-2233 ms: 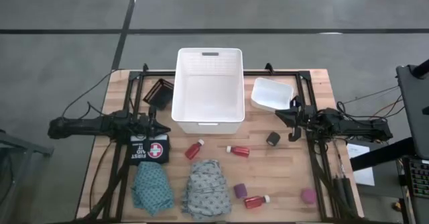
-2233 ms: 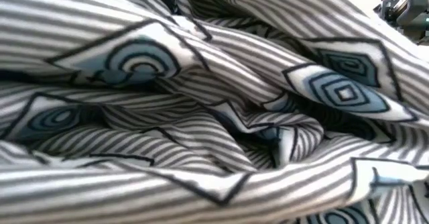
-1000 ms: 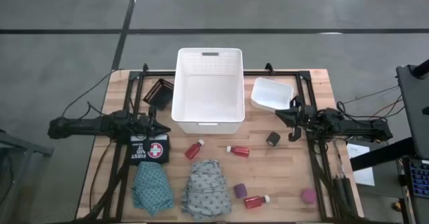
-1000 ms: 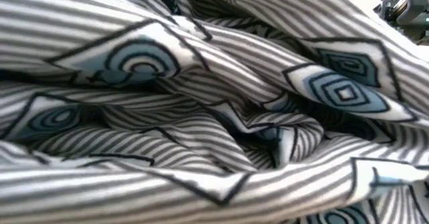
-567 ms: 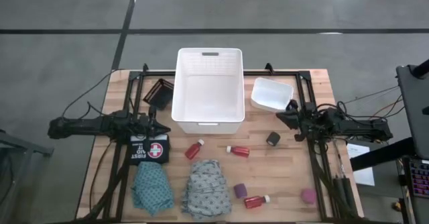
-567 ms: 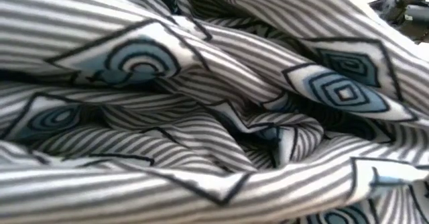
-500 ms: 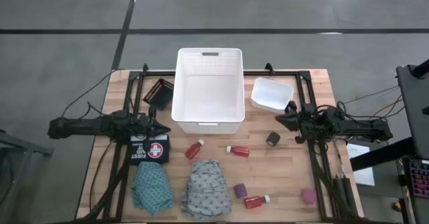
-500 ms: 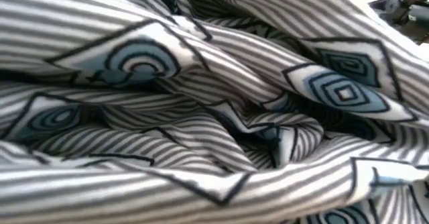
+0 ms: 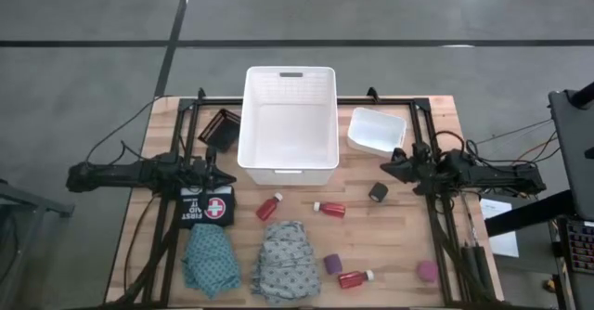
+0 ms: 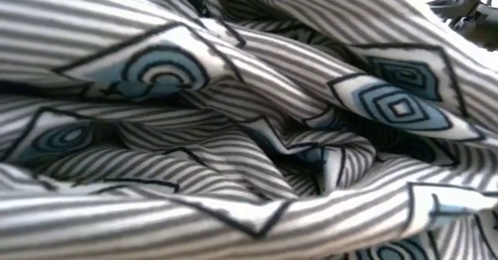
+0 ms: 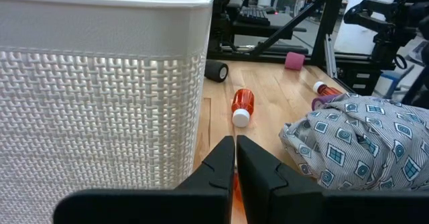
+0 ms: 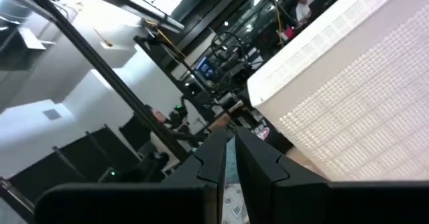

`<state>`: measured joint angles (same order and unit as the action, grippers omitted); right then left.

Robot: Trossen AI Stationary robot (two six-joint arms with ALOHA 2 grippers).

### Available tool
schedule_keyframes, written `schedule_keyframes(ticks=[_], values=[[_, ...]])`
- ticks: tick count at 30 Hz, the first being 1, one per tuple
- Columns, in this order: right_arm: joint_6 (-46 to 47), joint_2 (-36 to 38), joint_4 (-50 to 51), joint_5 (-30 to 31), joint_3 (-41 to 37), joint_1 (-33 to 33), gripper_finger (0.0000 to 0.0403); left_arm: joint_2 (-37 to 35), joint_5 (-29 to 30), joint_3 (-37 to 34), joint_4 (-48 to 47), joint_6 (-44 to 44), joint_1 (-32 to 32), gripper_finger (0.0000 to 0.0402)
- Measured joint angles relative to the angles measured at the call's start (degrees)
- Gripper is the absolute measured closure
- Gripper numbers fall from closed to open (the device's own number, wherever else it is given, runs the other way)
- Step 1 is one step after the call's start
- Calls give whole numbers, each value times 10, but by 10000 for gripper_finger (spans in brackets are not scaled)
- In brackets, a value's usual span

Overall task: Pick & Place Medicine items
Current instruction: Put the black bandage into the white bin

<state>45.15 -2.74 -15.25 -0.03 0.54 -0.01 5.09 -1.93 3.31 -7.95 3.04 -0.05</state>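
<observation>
Nothing is in hand yet, so the task reads as being at its very start, the reach for a first item. The right gripper (image 9: 386,165) is clenched shut on nothing, poised over the right side of the surface (image 9: 390,245), with the small white tub (image 9: 375,130) just beyond it and the large white basket (image 9: 289,124) off to its inner side. The nearest item to it is the black roll (image 9: 378,192), just on the near side of its tip and apart from it; farther in the same direction lie a red bottle (image 9: 329,209), a second red bottle (image 9: 269,207), a third red bottle (image 9: 355,278), the purple roll (image 9: 331,264) and the pink roll (image 9: 426,271). The left gripper (image 9: 225,173) waits, fingers pressed together and empty, beside the basket's left wall, with the first aid pouch (image 9: 206,206) just on its near side; the teal cloth (image 9: 210,258) and the grey cloth (image 10: 249,120) lie farther off toward the near edge, the grey one filling the low view. The next move probably calls for the right gripper to spread its fingers, turn downward over the black roll, straddle it and close; the roll may well scoot away if a finger nudges it first.
</observation>
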Motion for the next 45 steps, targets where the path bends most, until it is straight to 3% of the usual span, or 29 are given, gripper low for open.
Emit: schedule_keyframes(ticks=[10,17,22,29,35,40,45], values=[[130,0,-134,0,0,0,369,0,0,0,0,0,0,381],[59,0,-318,0,0,0,369,0,0,0,0,0,0,381],[-2,0,-345,0,2,0,369,0,0,0,0,0,0,381],[-4,-40,-299,-24,49,0,369,0,0,0,0,0,0,381],[-23,-103,-164,-90,135,0,369,0,0,0,0,0,0,381],[-28,-156,-57,-90,208,0,369,0,0,0,0,0,0,381],[-99,-207,71,-90,271,0,369,0,0,0,0,0,0,381]])
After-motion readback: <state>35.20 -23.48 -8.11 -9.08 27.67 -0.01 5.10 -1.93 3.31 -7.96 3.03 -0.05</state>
